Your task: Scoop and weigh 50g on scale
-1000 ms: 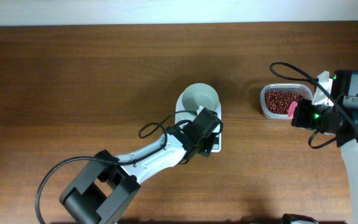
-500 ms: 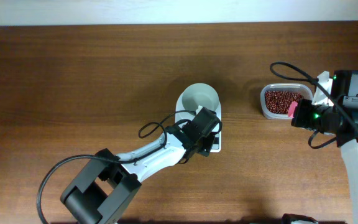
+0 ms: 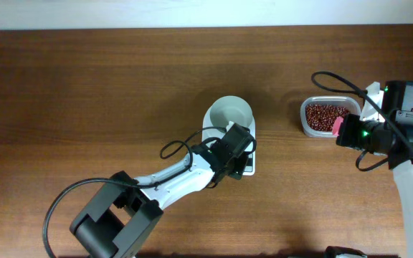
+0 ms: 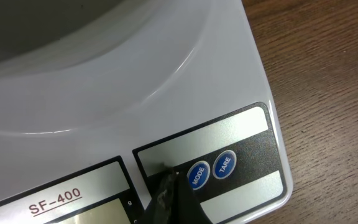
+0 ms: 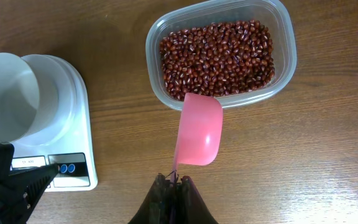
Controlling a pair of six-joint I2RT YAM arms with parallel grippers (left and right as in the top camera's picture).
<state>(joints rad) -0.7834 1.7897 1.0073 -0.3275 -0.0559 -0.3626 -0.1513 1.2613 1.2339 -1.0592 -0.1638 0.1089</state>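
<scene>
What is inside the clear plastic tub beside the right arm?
Red beans fill the tub; nothing else shows among them. Its floor is hidden under the beans, and the pink scoop in the right tool covers part of its rim.

Robot lab bench: wood-grain table (image 3: 84, 86), two cabled arms (image 3: 178, 179), plain white wall (image 3: 192, 11) behind.

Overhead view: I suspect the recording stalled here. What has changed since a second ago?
Nothing visibly changed. The shut left gripper stays at the button panel of the small white digital scale; the right gripper stays shut on the pink plastic scoop, near the clear plastic tub of red beans.
</scene>
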